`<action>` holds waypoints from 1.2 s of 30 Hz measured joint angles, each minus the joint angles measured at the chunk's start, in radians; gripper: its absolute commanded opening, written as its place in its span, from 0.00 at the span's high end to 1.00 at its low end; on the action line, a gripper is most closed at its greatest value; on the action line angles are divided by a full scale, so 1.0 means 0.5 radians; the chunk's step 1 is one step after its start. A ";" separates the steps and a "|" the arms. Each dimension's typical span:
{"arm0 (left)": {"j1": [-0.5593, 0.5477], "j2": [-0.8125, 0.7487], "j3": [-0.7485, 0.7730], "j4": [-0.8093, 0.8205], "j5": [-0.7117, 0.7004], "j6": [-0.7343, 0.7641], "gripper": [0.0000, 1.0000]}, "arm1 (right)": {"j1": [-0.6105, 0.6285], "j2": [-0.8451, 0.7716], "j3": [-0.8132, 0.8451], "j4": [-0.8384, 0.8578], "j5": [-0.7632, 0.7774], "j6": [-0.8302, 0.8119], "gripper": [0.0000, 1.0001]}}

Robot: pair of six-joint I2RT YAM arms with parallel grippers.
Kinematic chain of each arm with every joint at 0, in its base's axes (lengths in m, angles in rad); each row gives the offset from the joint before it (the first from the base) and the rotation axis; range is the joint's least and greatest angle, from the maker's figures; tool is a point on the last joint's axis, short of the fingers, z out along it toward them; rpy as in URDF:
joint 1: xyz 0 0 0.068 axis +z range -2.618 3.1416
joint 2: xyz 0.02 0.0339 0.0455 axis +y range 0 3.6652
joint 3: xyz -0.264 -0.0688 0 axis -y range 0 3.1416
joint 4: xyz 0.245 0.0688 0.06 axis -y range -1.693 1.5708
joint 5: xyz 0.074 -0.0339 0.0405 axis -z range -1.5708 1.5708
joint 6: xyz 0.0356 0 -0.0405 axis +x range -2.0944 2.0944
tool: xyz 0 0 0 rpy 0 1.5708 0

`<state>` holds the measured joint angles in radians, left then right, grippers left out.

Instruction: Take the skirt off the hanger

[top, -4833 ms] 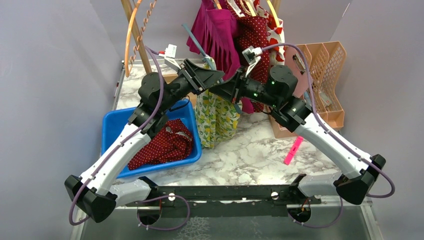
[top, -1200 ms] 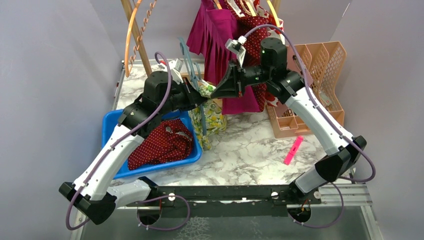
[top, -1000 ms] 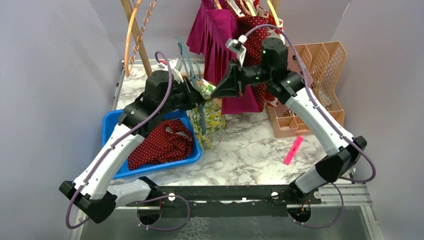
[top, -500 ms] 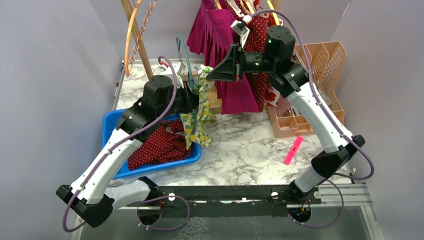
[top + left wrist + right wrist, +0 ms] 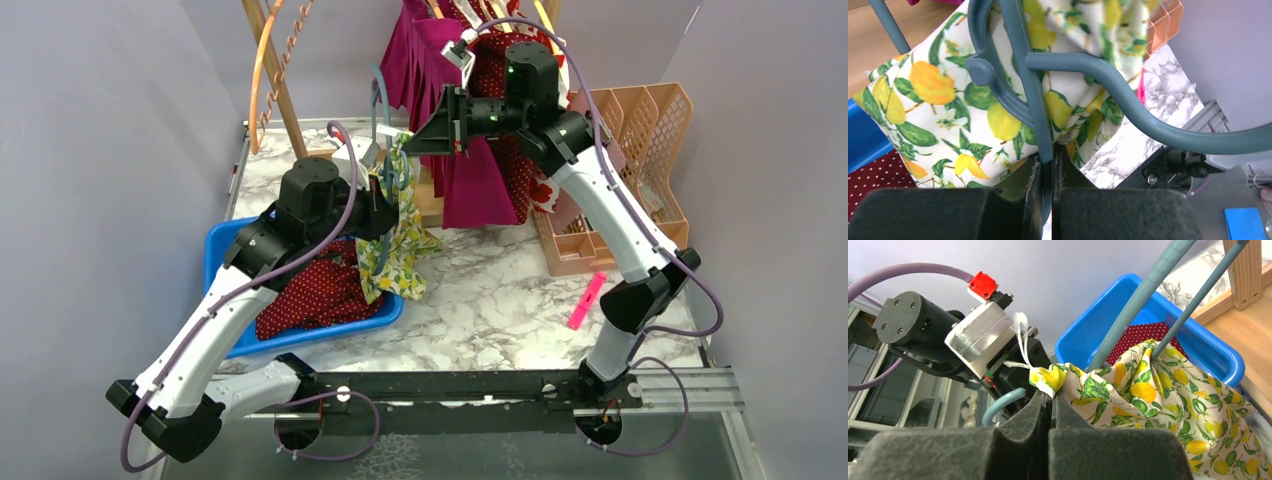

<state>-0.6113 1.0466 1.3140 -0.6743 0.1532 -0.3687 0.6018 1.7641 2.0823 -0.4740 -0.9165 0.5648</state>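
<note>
Lemon-printed cotton, the skirt (image 5: 398, 245) hangs bunched above the right corner of the blue bin (image 5: 225, 250), part of it draped around the grey-blue hanger (image 5: 1020, 75). The left fingers (image 5: 1020, 187) are clenched on a thin bar of that hanger. The right fingers (image 5: 1030, 415) pinch a small corner of the skirt beside its white tag.

The step in hand looks like peeling the cloth off the frame. To do it well, the two arms should part steadily. The hanger is best held firm and low while the pinched corner is drawn up and away along the bar, not across it. That way the fabric slides off the end and does not snag on the curved arm or the round knob. The pinch takes only a small fold, so a slow pull suits it; a jerk could slip it free.

The left arm reaches forward over the bin, its wrist turned toward the middle. The right arm stands tall, elbow high, its wrist about level and pointing left above the counter (image 5: 500, 290), in front of a hanging magenta garment (image 5: 470, 170).
</note>
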 measured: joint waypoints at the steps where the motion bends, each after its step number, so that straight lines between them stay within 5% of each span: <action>1: 0.000 -0.013 -0.002 -0.010 0.026 0.019 1.00 | -0.002 0.005 0.000 -0.012 0.001 -0.010 0.99; 14: -0.009 -0.147 -0.016 0.074 0.128 -0.088 1.00 | 0.010 -0.021 -0.018 -0.090 0.115 -0.021 0.99; 22: -0.002 -0.314 -0.199 0.365 0.061 -0.497 1.00 | 0.268 -0.056 -0.249 0.175 0.157 0.201 0.99; 25: 0.001 -0.374 -0.290 0.497 0.057 -0.651 1.00 | 0.291 -0.056 -0.214 0.132 0.188 0.192 0.83; 30: -0.004 -0.359 -0.310 0.687 0.059 -0.768 1.00 | 0.265 -0.095 -0.137 -0.031 0.266 0.106 0.77; 36: -0.009 -0.391 -0.316 0.832 0.059 -0.855 1.00 | 0.230 -0.101 -0.050 -0.289 0.309 -0.022 0.43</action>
<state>-0.6159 0.8509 1.1561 -0.2584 0.1825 -0.7963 0.7166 1.7138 2.0575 -0.6186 -0.7620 0.5537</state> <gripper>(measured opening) 0.069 0.403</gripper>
